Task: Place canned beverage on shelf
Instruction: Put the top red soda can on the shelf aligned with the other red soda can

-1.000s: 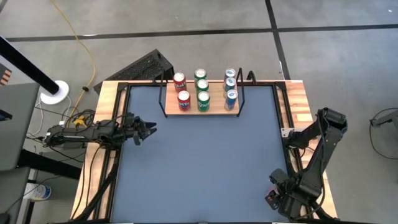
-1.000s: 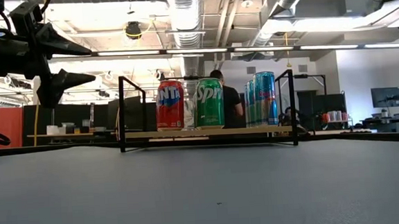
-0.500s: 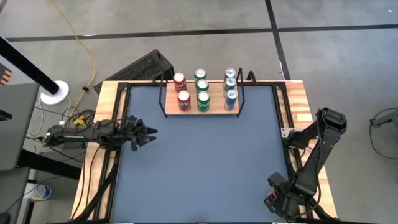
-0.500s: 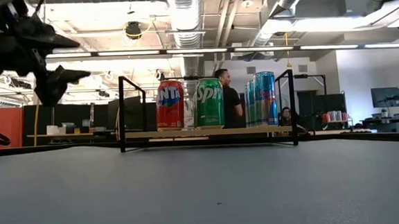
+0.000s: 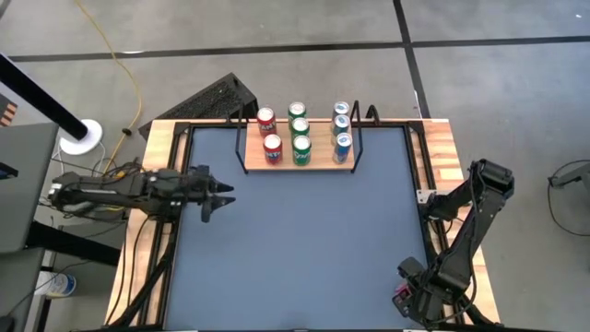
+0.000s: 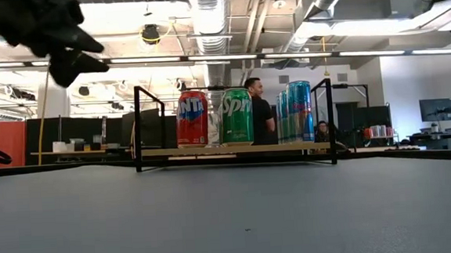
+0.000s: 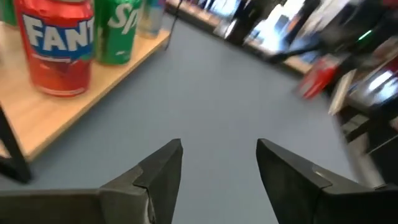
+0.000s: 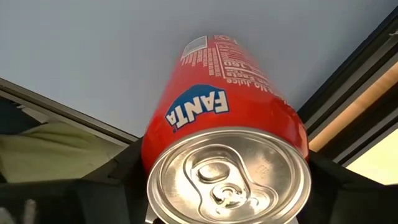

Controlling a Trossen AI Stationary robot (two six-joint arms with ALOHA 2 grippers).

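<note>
The shelf (image 5: 300,157), a light-wood board with black wire ends, stands at the table's far middle and holds several cans: red (image 5: 272,148), green (image 5: 301,149) and blue (image 5: 342,146). It also shows in the low view (image 6: 235,149) and the left wrist view (image 7: 37,118). My left gripper (image 5: 219,195) is open and empty, raised above the table's left part, short of the shelf's left end (image 6: 72,53) (image 7: 217,155). My right gripper (image 5: 412,297) is at the table's near right corner, shut on a red Fanta can (image 8: 224,106), which the arm hides in the high view. My right gripper holds the red Fanta can between its two fingers (image 8: 127,174), one on each side of the can's wall near its top end (image 8: 155,155). The can's lid faces the wrist camera and its body runs on forward along the fingers, still standing on the table's blue-grey top.
Black rails and wooden borders (image 5: 442,157) run along the table's left and right sides. A black slatted object (image 5: 217,97) lies beyond the far left corner. A person (image 6: 256,109) shows in the room behind the shelf. The blue-grey tabletop (image 5: 304,240) stretches before the shelf.
My left gripper has risen above the table's left part and stayed open; in the low view it now sits higher than before. The cans and the shelf have kept still.
</note>
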